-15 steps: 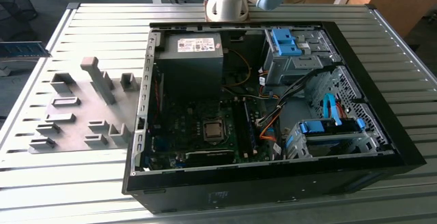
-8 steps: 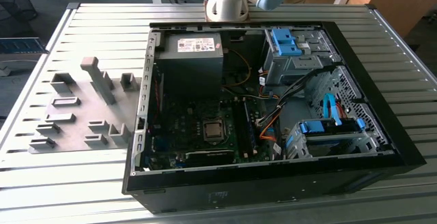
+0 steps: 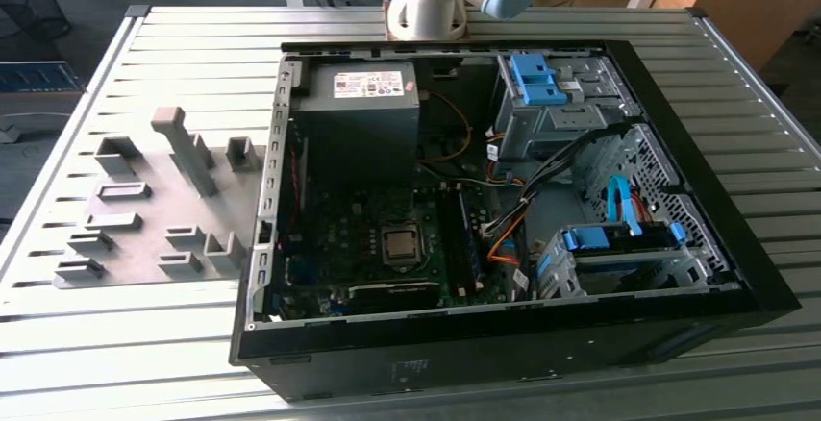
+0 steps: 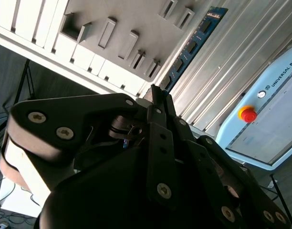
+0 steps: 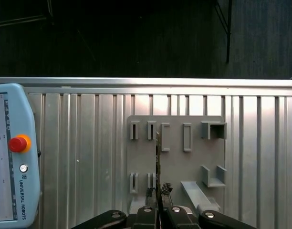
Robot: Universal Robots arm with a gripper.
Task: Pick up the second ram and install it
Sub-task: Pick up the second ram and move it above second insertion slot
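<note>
The second ram (image 4: pixel 191 45), a narrow blue-green board with black chips, sticks out from between my black fingertips in the second wrist view. In the first wrist view the second ram (image 5: pixel 158 157) appears edge-on as a thin line. My gripper (image 5: pixel 158 193) is shut on its near end and hangs high above the grey holder tray (image 5: pixel 174 162). The fingertips (image 4: pixel 158 95) pinch the stick's upper end. The open computer case (image 3: pixel 513 200) lies on the slatted table, its motherboard (image 3: pixel 385 248) facing up, with the memory slots (image 3: pixel 464 234) beside the processor socket.
The grey tray (image 3: pixel 154 210) with several upright slots sits on the table at the exterior view's left of the case. A pale blue teach pendant (image 5: pixel 12 157) with a red stop button lies on the table beside the tray. Cables and blue drive brackets (image 3: pixel 539 80) crowd the case's right side.
</note>
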